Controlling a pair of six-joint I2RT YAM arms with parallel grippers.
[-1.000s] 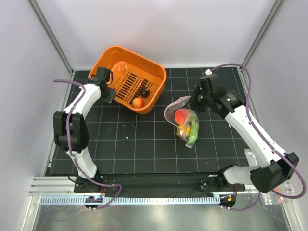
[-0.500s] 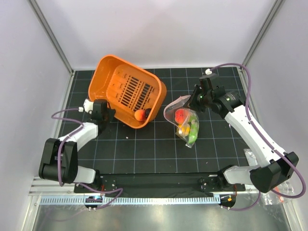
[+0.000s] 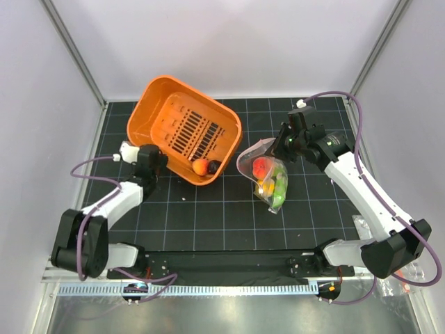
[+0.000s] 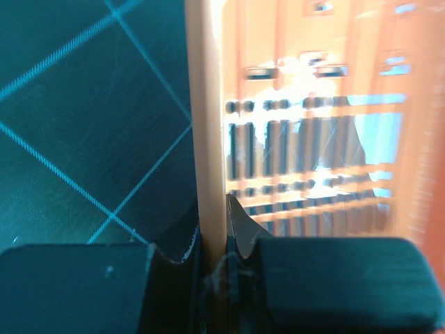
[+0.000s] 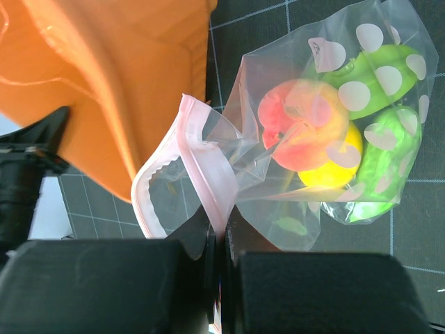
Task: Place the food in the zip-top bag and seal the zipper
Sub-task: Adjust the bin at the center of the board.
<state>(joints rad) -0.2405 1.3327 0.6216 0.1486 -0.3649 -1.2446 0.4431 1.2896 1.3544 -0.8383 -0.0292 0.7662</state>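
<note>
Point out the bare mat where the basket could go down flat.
Widest bare mat: between the basket and the near edge, left of the bag. Crowded: the narrow gap between basket and bag, and the right side, crossed by the right arm.

Left arm (image 3: 119, 197), right arm (image 3: 367, 189): white links, black joints, purple cables (image 3: 332, 93).

Crinkly clear bag (image 5: 314, 149), glossy plastic basket (image 3: 182, 130)

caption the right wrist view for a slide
Right gripper pinches the pink zipper of the open zip-top bag, four toy foods inside
</note>
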